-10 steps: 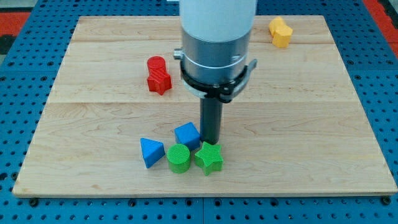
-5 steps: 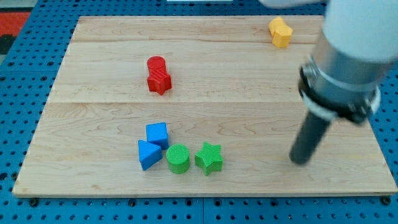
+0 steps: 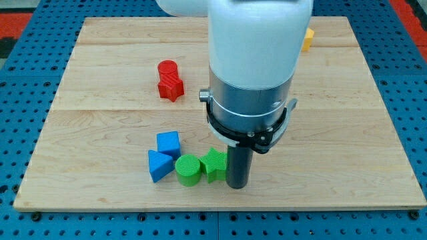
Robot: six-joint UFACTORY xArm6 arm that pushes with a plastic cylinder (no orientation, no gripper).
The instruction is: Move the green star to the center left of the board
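The green star (image 3: 213,163) lies near the board's bottom edge, a little left of the middle. My tip (image 3: 237,186) stands right against the star's right side and hides part of it. A green cylinder (image 3: 189,169) touches the star's left side. A blue triangular block (image 3: 160,165) and a blue cube (image 3: 169,143) sit just left of the cylinder. The arm's white and grey body (image 3: 253,73) covers the middle of the board.
A red block (image 3: 170,81) stands at the upper left of the wooden board (image 3: 93,113). A yellow block (image 3: 307,39) at the top right is mostly hidden behind the arm. Blue pegboard (image 3: 13,100) surrounds the board.
My tip swung from the board's right side to the star's right edge. The star and green cylinder have shifted slightly left. Earlier the blue cube was pushed left beside the blue triangle.
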